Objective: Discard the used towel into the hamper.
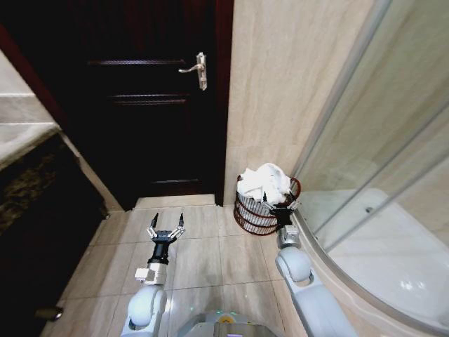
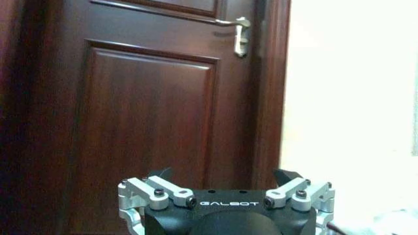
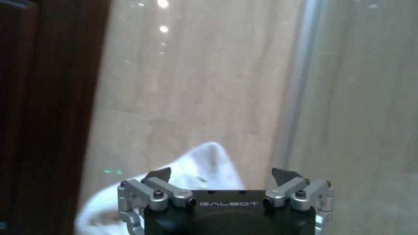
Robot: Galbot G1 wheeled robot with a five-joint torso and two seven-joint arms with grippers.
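Observation:
A white towel (image 1: 265,181) lies bunched in the hamper (image 1: 251,215), a small round dark wire basket standing on the floor in the corner by the wall, and it rises above the rim. My right gripper (image 1: 284,206) hovers at the hamper's near right rim, open and holding nothing. In the right wrist view the towel (image 3: 199,164) shows just beyond the open right gripper (image 3: 220,174). My left gripper (image 1: 166,222) is open over the floor tiles to the left of the hamper, facing the door, and it appears open in the left wrist view (image 2: 222,175) too.
A dark wooden door (image 1: 161,105) with a metal handle (image 1: 199,70) is shut straight ahead. A curved glass shower enclosure (image 1: 379,175) runs along the right, close to my right arm. A dark vanity (image 1: 35,203) stands at the left. Beige tiled floor (image 1: 203,253) lies between.

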